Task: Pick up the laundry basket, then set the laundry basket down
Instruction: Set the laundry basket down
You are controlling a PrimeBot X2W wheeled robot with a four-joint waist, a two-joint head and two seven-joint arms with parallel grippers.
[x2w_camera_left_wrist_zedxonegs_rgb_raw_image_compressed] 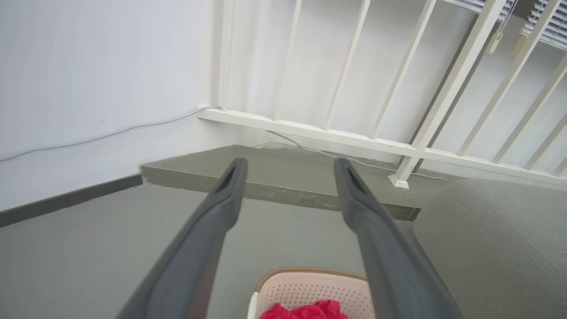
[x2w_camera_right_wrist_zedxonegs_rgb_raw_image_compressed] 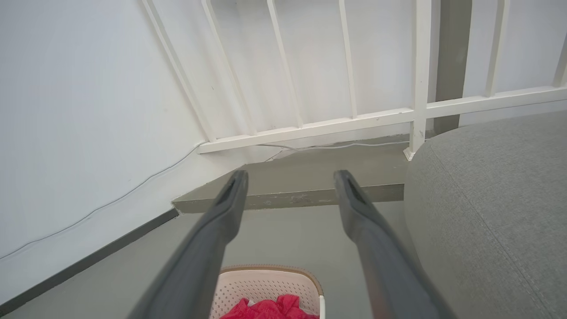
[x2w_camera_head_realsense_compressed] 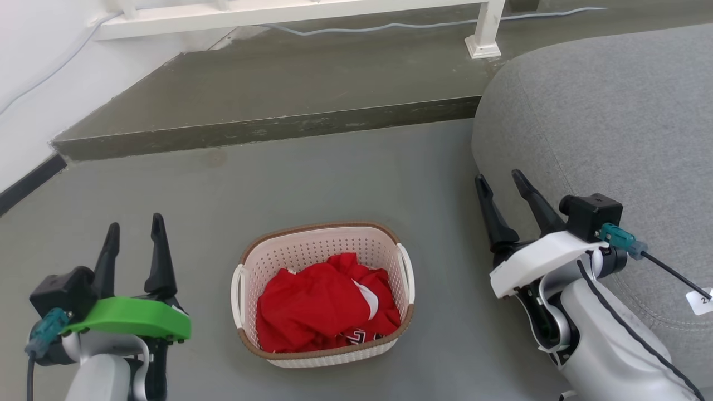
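Far left: white wall (x2w_camera_head_realsense_compressed: pixel 33 83) with a dark skirting strip (x2w_camera_head_realsense_compressed: pixel 28 182) along the bottom.

Near left: left gripper (x2w_camera_head_realsense_compressed: pixel 136 221), green bracket (x2w_camera_head_realsense_compressed: pixel 133 317) behind the fingers, pointing toward the far side. Spread wide, nothing between the fingers. Sits left of the basket with a clear patch of grey floor (x2w_camera_head_realsense_compressed: pixel 334 167) in between.

Middle, near: laundry basket (x2w_camera_head_realsense_compressed: pixel 323 245), flat on the floor between the two grippers, touched by neither. Cream perforated walls, brown woven-look rim, a white loop handle on each short side. Loaded with a crumpled red garment (x2w_camera_head_realsense_compressed: pixel 317 303) with a bit of white trim, heaped toward the near end. Far end of the basket also pokes in at the bottom of both wrist views.

Middle, far: raised step (x2w_camera_head_realsense_compressed: pixel 278 83) in the same grey as the floor. Beyond that, a white railing (x2w_camera_head_realsense_compressed: pixel 484 33) with a post standing on the step.

Near right: right gripper (x2w_camera_head_realsense_compressed: pixel 498 176), white bracket (x2w_camera_head_realsense_compressed: pixel 535 259) behind it. Also opened wide and gripping nothing. Well off to the right of the basket, fingers angled toward the far left. Right up against the edge of the grey sofa (x2w_camera_head_realsense_compressed: pixel 613 111), possibly brushing the fabric, hard to call from the head view.

Far right: more of that rounded sofa, with a stitched seam down near the arm.
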